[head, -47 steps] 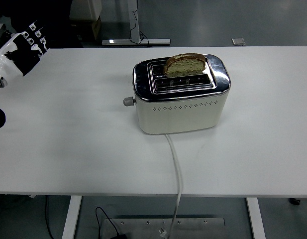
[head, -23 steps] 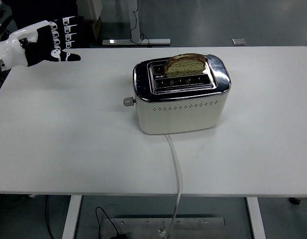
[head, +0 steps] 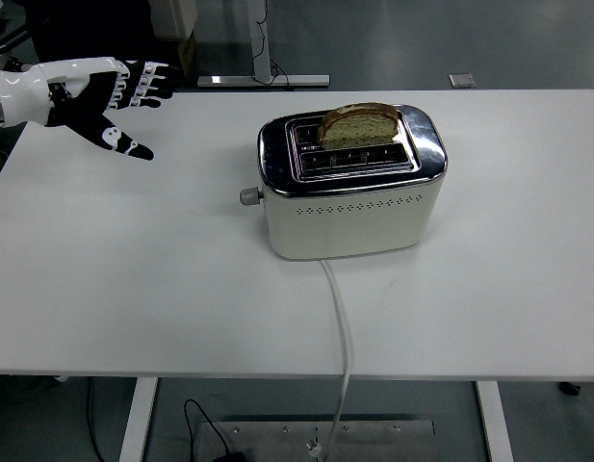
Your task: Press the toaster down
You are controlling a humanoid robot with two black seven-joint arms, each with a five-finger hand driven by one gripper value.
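Note:
A cream toaster (head: 352, 207) with a chrome top stands in the middle of the white table (head: 133, 279). A slice of bread (head: 359, 123) sticks up out of its far slot; the near slot holds nothing. The grey lever knob (head: 248, 196) juts from the toaster's left end, in its raised position. My left hand (head: 118, 96) hovers over the table's far left corner, fingers spread, holding nothing, well to the left of the knob. The right arm is out of view.
The toaster's white cord (head: 341, 318) runs from its front face over the table's near edge down to the floor. Table legs and a floor plate show below the near edge.
My left hand has come in from the left edge and moved right over the table's far left corner, with its fingers spread. The toaster and bread have not moved.

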